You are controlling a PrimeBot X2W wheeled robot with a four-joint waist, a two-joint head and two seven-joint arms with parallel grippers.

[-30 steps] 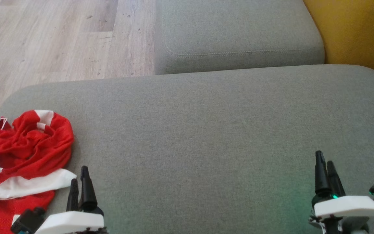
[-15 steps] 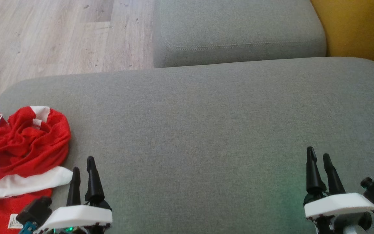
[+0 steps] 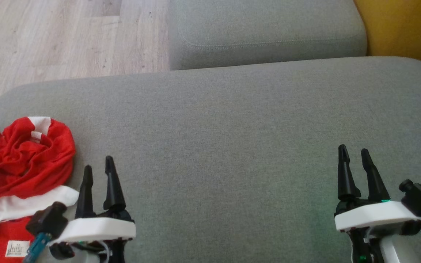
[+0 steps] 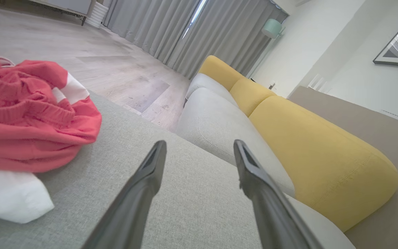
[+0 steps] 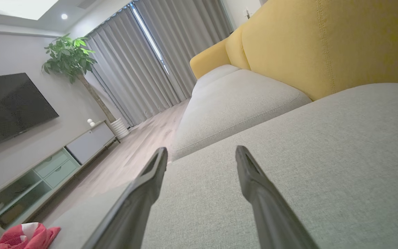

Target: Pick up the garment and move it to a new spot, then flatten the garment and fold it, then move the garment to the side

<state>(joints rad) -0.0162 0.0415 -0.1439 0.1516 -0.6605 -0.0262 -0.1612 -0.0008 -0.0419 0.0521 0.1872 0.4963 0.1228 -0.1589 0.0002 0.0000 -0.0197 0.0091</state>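
Fabric in a crumpled heap, red knit with white stripes, is lying as the garment (image 3: 24,153) on the wide grey woven sofa cushion (image 3: 232,120), just to the left of the left pincer (image 3: 98,163). In the left wrist view that pincer's fingers are standing apart from the cloth. A small white sewn-in label (image 3: 17,248) is showing on the garment's red hem, behind the left pincer's fingertips and further to their left. Its print is too small to read.

The left pincer is hovering over the cushion with its two long dark fingers spread and nothing between them. The right pincer (image 3: 353,149) is hovering well to the right, likewise spread wide and gripping nothing.

A broad stretch of grey cushion is running between the two pincers and on ahead of both. The cushion's far edge is crossing well ahead of the fingertips, curving down into a rounded corner ahead and to the left of the left pincer, beyond the garment. The garment is sitting close to the cushion's left edge.

Past the far edge, pale wooden plank floor (image 3: 49,40) is showing ahead of the left pincer. A second grey seat cushion with a stitched seam (image 3: 265,33) is butting up ahead of the gap between the pincers. A mustard-yellow upholstered backrest (image 3: 404,29) is rising ahead and to the right of the right pincer.
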